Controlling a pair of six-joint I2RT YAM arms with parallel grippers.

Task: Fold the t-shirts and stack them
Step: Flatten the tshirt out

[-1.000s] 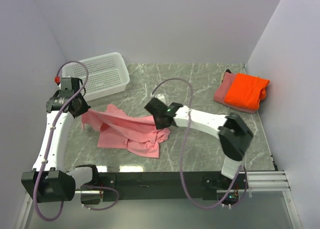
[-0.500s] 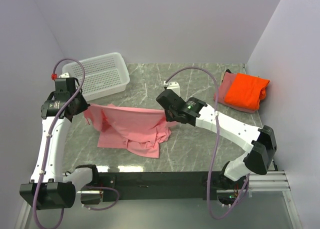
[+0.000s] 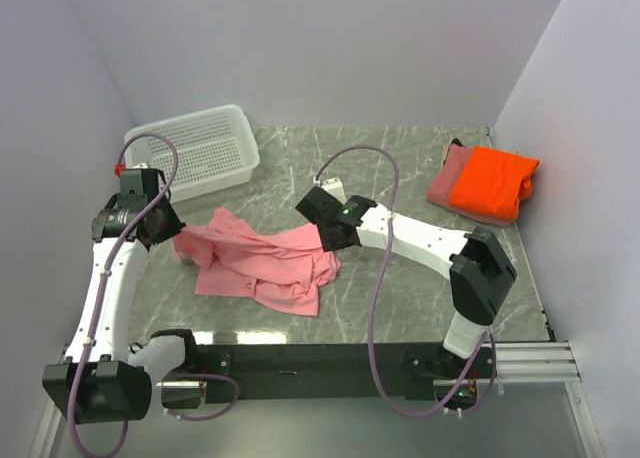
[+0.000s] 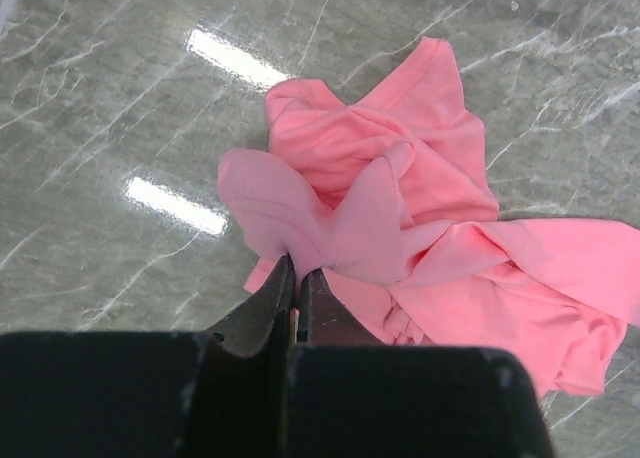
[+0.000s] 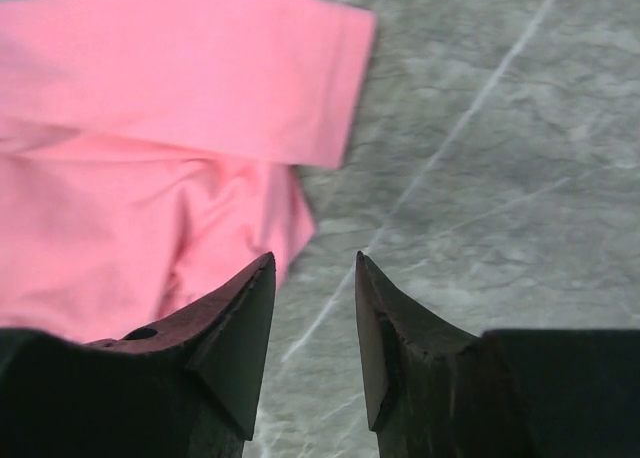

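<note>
Left hand [image 4: 296, 276] is pinching the crumpled pink shirt [image 3: 265, 268] mid-counter; right hand [image 5: 312, 278] is hovering open over its edge. At 2 o'clock, the orange shirt [image 3: 490, 183] is hiding most of the rose shirt [image 3: 445, 186].

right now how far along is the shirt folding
Done: orange shirt lies folded on the rose shirt, far right. In hand: pink shirt, crumpled in the middle, left tool shut on its edge; right tool open, empty. To do: fold pink, stack it.
</note>
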